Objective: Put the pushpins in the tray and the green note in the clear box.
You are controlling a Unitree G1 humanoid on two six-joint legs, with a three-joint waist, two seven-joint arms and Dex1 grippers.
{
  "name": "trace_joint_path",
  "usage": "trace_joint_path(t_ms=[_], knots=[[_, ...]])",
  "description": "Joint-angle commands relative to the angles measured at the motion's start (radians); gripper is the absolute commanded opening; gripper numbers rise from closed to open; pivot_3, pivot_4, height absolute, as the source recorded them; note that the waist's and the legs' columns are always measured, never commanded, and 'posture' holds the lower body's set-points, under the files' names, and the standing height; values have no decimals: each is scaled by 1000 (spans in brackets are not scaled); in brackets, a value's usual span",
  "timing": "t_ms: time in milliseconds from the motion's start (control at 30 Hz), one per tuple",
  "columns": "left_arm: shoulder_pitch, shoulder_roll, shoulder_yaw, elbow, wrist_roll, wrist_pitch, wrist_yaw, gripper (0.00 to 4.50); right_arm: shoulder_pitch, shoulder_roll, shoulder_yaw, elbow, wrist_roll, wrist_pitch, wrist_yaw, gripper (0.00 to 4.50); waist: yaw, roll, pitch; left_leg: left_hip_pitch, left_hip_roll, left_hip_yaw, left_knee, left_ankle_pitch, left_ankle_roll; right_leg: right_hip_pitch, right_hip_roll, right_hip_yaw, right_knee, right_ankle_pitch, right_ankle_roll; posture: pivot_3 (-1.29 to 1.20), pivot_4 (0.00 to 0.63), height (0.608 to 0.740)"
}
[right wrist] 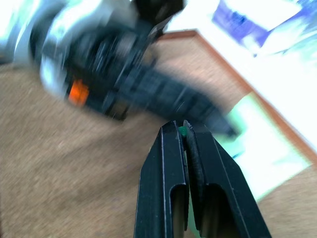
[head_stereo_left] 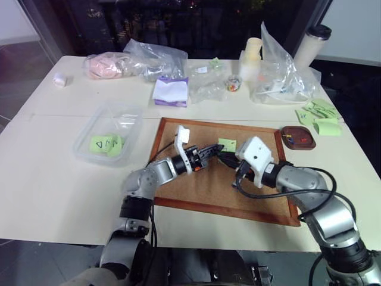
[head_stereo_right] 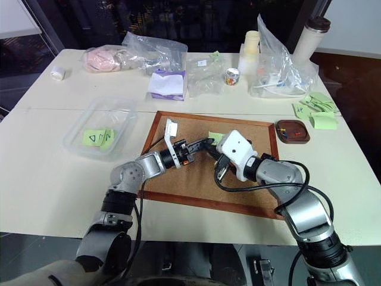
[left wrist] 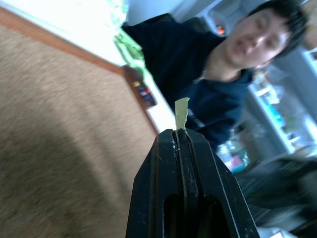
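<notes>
Closed fingers mark both grippers, which meet over the middle of the corkboard (head_stereo_left: 202, 179). Left gripper (head_stereo_left: 209, 152) is clamped on an edge of the green note (head_stereo_left: 227, 144); its wrist view shows a sliver of pale green paper (left wrist: 181, 112) standing out between the pressed fingertips. Right gripper (head_stereo_left: 226, 158) is shut too, and its wrist view shows a small green pinhead (right wrist: 183, 131) pinched at the tips, with the note lying on the cork just beyond. Head views hide that pin behind the gripper.

Bare cork lies on both sides of the grippers, and the board's near frame runs close to the table's front edge. Left of the board, well apart from the grippers, the clear box (head_stereo_left: 110, 132) sits on open tabletop, already holding green notes, one with a triangle (head_stereo_left: 100, 143). Off the board's far right corner, just beside its frame, the tray (head_stereo_left: 298, 137) holds pushpins (head_stereo_left: 296, 139) with red and blue heads. Paler green slips (head_stereo_left: 321, 116) lie beyond it near the table's right edge.

Along the far side stand plastic bags (head_stereo_left: 280, 71), a purple tissue pack (head_stereo_left: 171, 91) and a tall cup (head_stereo_left: 312, 44). A person in a dark top (left wrist: 198, 74) shows in the left wrist view.
</notes>
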Motion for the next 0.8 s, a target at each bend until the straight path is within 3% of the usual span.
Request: trace_joint_path(t_ms=[33, 233, 433, 800], knots=[[-5, -3, -3, 4, 34, -71, 1, 58, -21, -21, -79, -60, 48, 30, 1, 0, -1, 0, 0, 0, 0, 0, 0, 0, 0, 0, 0, 0, 0, 0, 0, 0, 150, 740], [-27, -31, -21, -59, 33, -94, 8, 58, -79, -3, -244, -35, 156, 136, -47, 0, 1, 0, 0, 0, 0, 0, 0, 0, 0, 0, 0, 0, 0, 0, 0, 0, 150, 740], [-37, -39, -51, -300, -11, -54, 39, 58, -229, 18, -442, 232, 175, 156, -187, 0, 0, 0, 1, -1, 1, 0, 0, 0, 0, 0, -1, 0, 0, 0, 0, 0, 150, 740], [51, 30, -174, -352, 190, -295, 43, 58, -270, 42, -450, 744, 52, -155, -287, 0, -2, 3, 2, 0, 0, 3, 0, 0, 0, -1, 0, 2, 0, 0, 0, 0, 150, 740]])
